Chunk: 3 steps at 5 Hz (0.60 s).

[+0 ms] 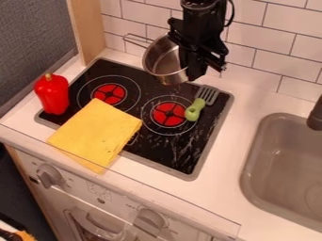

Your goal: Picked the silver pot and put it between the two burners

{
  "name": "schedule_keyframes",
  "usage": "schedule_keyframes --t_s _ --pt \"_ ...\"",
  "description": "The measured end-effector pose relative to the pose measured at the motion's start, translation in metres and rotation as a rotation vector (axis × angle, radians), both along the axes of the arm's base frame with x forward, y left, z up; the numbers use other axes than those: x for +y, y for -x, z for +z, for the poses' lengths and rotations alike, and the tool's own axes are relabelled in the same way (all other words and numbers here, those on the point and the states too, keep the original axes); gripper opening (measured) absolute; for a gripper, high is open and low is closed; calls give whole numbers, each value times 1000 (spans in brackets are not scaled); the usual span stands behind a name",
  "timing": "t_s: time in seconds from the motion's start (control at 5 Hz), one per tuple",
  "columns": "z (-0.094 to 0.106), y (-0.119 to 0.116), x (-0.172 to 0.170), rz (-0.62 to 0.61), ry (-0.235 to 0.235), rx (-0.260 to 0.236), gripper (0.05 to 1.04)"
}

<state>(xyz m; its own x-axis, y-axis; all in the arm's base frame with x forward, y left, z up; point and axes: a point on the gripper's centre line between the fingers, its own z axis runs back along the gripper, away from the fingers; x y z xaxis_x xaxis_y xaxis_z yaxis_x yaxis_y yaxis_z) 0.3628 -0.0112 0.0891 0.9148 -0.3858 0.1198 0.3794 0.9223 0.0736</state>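
Gap between left burner (109, 94) and right burner (168, 114) is the likely drop spot: toward camera and view-left of gripper (194, 70). Silver pot (158, 59) hangs tilted over back edge of cooktop (170, 155); gripper looks clamped on its right-hand rim. Handle (125, 36) points away, back-left. Probably needs levelling before lowering.

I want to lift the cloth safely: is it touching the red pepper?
Apart: the camera view shows black stovetop between the cloth and the pepper.
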Motion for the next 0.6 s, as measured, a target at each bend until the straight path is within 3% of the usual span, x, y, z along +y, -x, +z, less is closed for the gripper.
schedule_keyframes --t_s 0.2,0.4,0.6 --pt "-15 -12 24 45 -11 36 85" --pt "-31 -17 52 102 11 74 85" --pt "-45 -18 62 107 3 112 85"
